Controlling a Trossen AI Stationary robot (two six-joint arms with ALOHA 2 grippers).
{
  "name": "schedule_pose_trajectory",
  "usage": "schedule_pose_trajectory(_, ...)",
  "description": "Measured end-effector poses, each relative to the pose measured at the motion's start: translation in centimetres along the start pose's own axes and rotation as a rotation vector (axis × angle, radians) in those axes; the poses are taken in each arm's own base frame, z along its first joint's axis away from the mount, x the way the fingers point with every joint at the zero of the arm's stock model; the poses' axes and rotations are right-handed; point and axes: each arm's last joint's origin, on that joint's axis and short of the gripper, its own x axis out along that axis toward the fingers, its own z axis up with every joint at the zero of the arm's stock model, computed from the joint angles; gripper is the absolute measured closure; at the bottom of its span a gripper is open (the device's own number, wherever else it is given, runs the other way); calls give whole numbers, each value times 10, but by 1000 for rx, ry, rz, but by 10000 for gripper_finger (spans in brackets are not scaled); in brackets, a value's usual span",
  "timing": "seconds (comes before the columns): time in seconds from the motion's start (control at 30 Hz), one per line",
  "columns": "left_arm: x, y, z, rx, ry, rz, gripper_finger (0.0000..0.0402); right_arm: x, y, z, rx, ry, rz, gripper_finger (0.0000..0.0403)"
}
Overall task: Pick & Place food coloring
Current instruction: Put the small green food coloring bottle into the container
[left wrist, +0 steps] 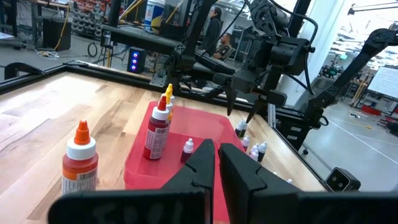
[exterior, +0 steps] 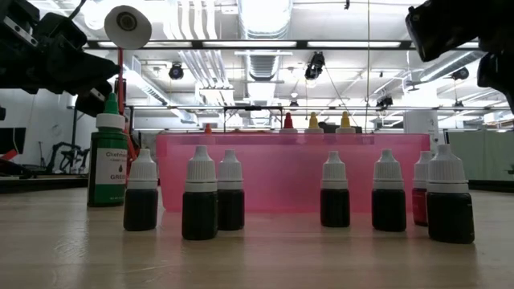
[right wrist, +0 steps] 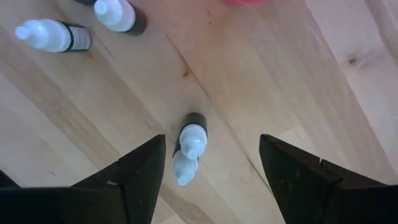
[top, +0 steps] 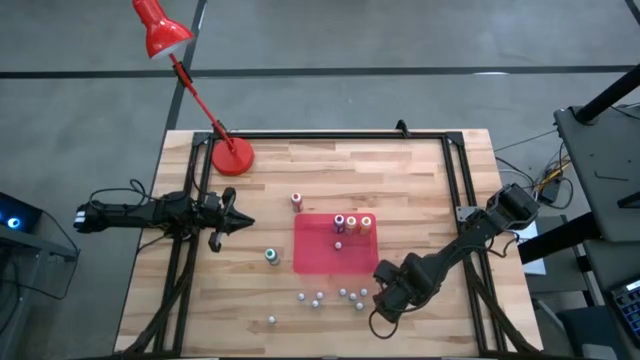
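Bottles of food coloring point(top: 351, 224) stand upright, caps up, on the red mat point(top: 318, 256) mid-desk point(top: 420, 190). We note right hand point(right wrist: 211, 163) partly open, empty, above small dark bottles point(right wrist: 193, 138); left hand point(left wrist: 214, 167) closed, empty.

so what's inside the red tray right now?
In the red tray, three capped bottles stand in a row along its far edge: a pink one, an orange one and a yellow-orange one. One small dark dropper bottle stands just before them. Labels unreadable.
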Motion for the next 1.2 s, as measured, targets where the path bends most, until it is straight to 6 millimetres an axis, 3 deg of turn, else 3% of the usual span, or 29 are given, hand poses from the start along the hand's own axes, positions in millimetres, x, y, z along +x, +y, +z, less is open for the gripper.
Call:
schedule_pose_trajectory(0.6,0,0,0,0,0,0,402,1,0,-3,85,39,6,154)
schedule_pose_trajectory(0.83,0,0,0,0,0,0,402,20,13,-6,74,53,26,154)
schedule_pose_trajectory(1.2,0,0,0,0,0,1,402,24,14,-8,61,55,14,154)
